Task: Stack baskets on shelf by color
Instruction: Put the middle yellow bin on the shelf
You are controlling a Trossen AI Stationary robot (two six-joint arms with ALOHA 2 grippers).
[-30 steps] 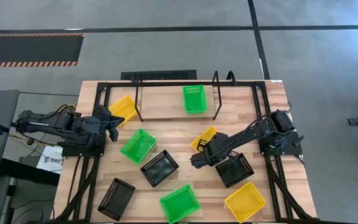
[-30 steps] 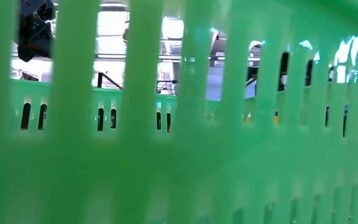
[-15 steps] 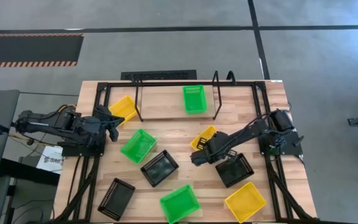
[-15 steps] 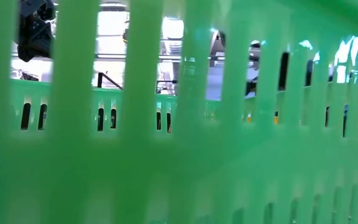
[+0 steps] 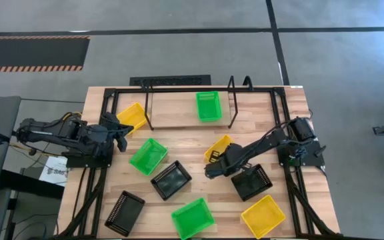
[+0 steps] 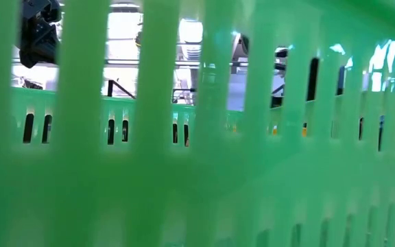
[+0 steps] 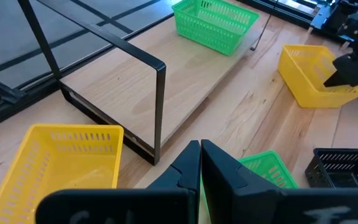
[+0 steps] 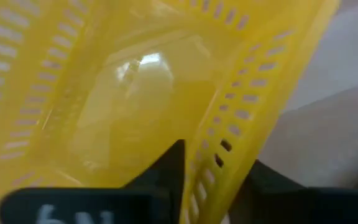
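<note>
Already straddled by the right gripper (image 8: 213,186): near wall of the yellow basket (image 5: 219,148) at centre-right of the high view, one finger inside, one outside, not visibly clamped; shelf (image 5: 179,110) up-left; left gripper (image 7: 201,163) clenched empty, farther off

Grey concrete floor (image 5: 179,53) with dark seams; a hazard-striped mat (image 5: 32,52) lies upper left

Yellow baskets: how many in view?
3. One yellow basket at the shelf's left end, one mid-table at the right end effector, one front right. None seem hidden.
</note>
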